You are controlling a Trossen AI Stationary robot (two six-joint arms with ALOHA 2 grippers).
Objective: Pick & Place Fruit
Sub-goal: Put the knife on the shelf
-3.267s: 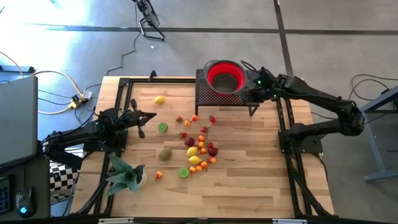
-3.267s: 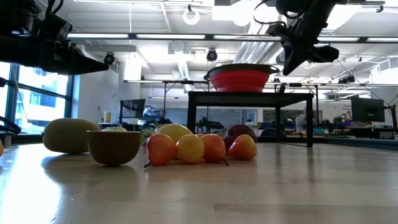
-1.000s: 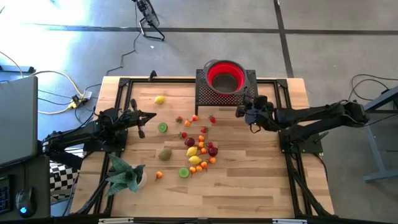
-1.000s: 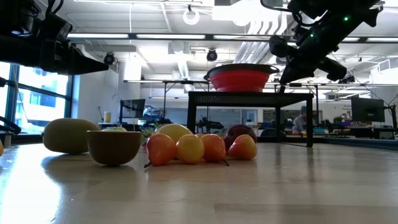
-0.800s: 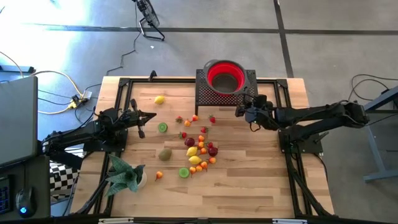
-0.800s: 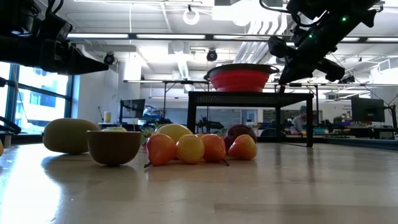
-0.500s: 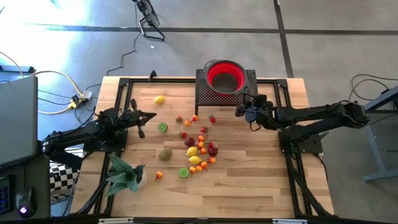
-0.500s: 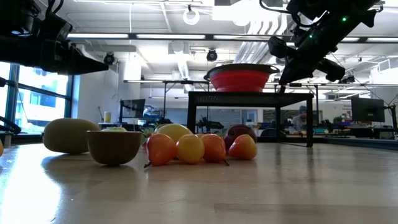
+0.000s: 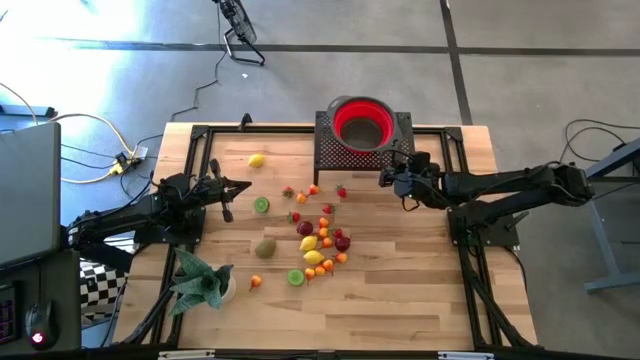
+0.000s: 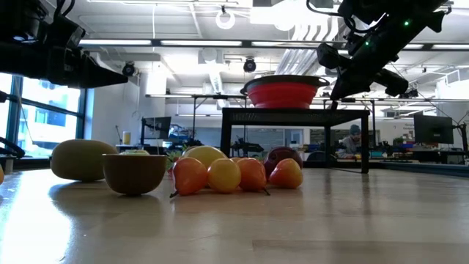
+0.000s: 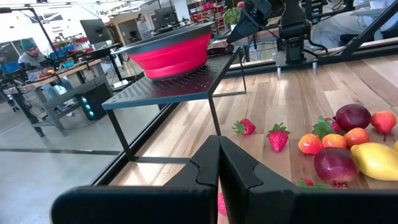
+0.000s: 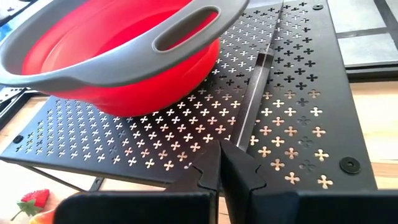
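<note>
Toy fruits lie on the wooden table: a cluster of lemons, plums and tiny oranges (image 9: 322, 240), strawberries (image 9: 341, 191), a lemon (image 9: 257, 160), two kiwi (image 9: 265, 247) halves and a whole kiwi. The cluster also shows in the low view (image 10: 234, 174) and in the left wrist view (image 11: 348, 143). My right gripper (image 9: 383, 180) is shut and empty, hovering by the near right corner of the black stand (image 9: 330, 155), a little above its top (image 12: 186, 143). My left gripper (image 9: 240, 187) is shut and empty, above the table left of the farther kiwi half.
A red bowl with a grey rim (image 9: 361, 122) stands on the black perforated stand at the table's far edge. A green leafy plant (image 9: 200, 280) stands at the near left, with a small orange (image 9: 256, 282) beside it. Black frame rails run along the table's sides.
Over the last seconds my right gripper has turned and its fingers have come down a little, by the stand's near right corner. In the last second it has kept nearly still. The fruits have not moved.
</note>
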